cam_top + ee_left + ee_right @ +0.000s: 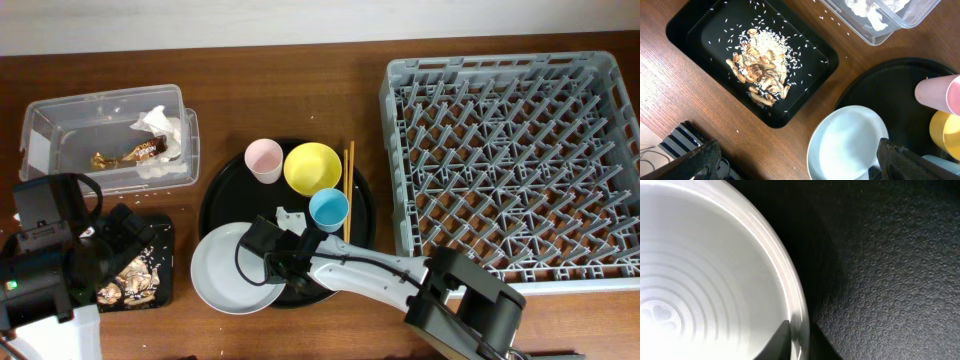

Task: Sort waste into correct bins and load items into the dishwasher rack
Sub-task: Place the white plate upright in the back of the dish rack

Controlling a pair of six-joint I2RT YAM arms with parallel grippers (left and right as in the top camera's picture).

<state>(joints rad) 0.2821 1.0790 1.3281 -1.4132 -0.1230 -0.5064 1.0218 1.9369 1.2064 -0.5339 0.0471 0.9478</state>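
Observation:
The grey plate (225, 268) lies at the near-left edge of the round black tray (215, 195), overhanging it. My right gripper (272, 243) is shut on the plate's rim (797, 340), with one finger inside the plate (700, 270). My left gripper (805, 162) is wide open and empty, above the table beside the shallow black tray (700, 30) that holds the food scraps (762, 70). The napkin (160, 125) and the wrapper (135, 153) lie in the clear box (60, 140). The pink cup (264, 158), yellow bowl (312, 167), blue cup (328, 208) and chopsticks (348, 190) sit on the round tray.
The grey dishwasher rack (510, 160) fills the right side of the table and holds nothing. The left arm's body (50, 250) covers part of the shallow black tray (160, 270). Bare wood lies between the round tray and the rack.

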